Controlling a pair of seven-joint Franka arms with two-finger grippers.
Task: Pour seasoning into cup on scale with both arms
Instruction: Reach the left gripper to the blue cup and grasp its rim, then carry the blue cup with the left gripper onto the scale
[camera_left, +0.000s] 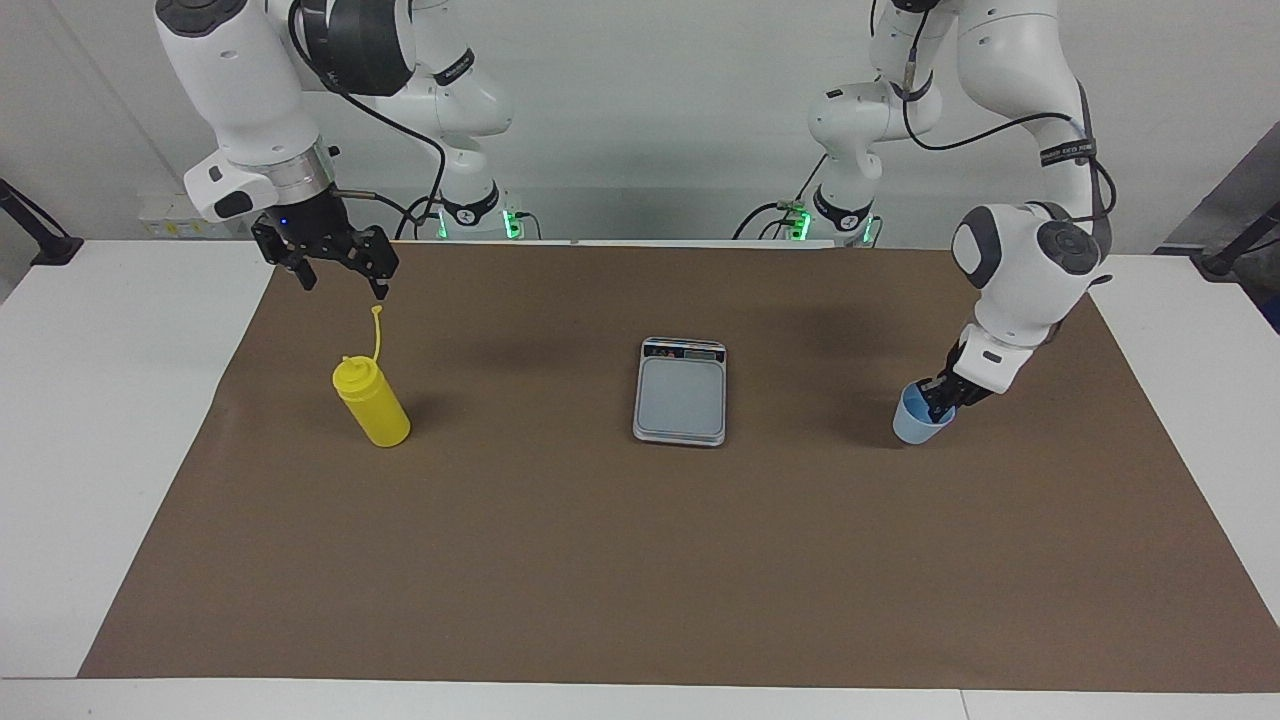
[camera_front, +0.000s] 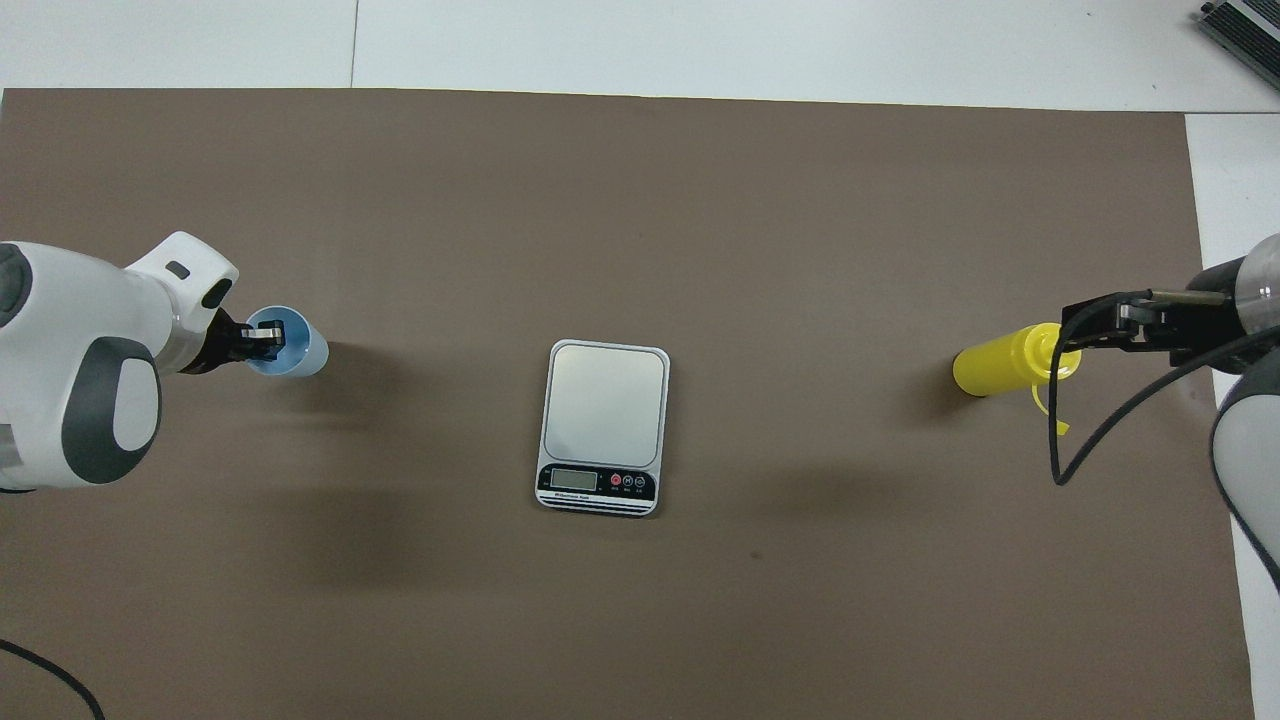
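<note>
1. We list the left end effector, pinched on the rim of the cup, one finger inside.
2. Cup: under that end effector, on the brown mat.
3. Right end effector: spread, raised above the seasoning.
4. Scale: on the counter, between both end effectors.

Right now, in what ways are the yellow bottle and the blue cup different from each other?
The yellow bottle is taller; the blue cup is short. The left gripper is shut on the cup's rim; the open right gripper hangs above the bottle without touching it. Both stand on the brown mat, neither on the scale.
</note>
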